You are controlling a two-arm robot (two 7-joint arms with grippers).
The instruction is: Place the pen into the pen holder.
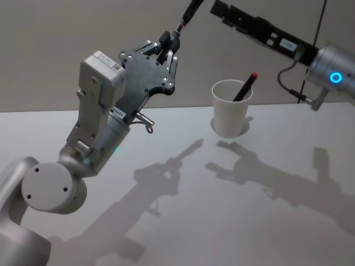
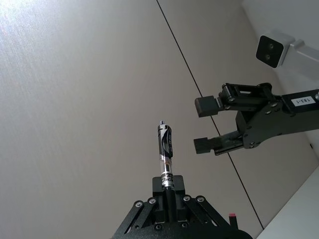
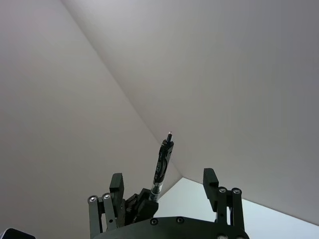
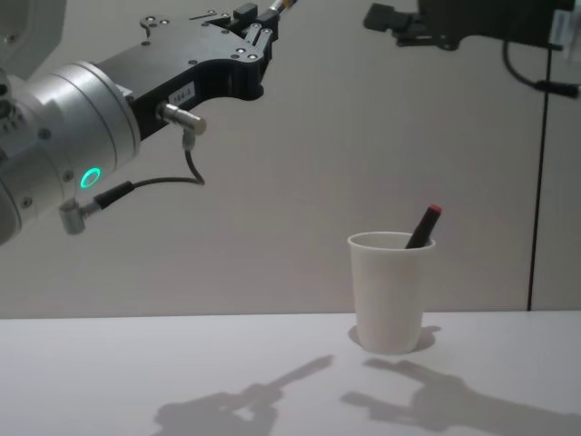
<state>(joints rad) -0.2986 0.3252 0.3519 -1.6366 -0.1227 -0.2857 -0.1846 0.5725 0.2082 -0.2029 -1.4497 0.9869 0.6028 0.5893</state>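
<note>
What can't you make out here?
Pen in the raised left gripper: top cut off by the upper edge, head and chest views.
Red-tipped pen: lower part hidden by the pen holder's wall.
Pen's lettering, left wrist view: too small to read.
Open right gripper beside it: wrist runs off the right edge, left wrist view.

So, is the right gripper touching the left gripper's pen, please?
Apart. The left wrist view shows bare wall between the pen in the left gripper and the open right gripper.

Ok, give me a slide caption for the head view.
Left hand holds a pen high, near the right hand; the white cup on the table holds a red-tipped pen.
</note>
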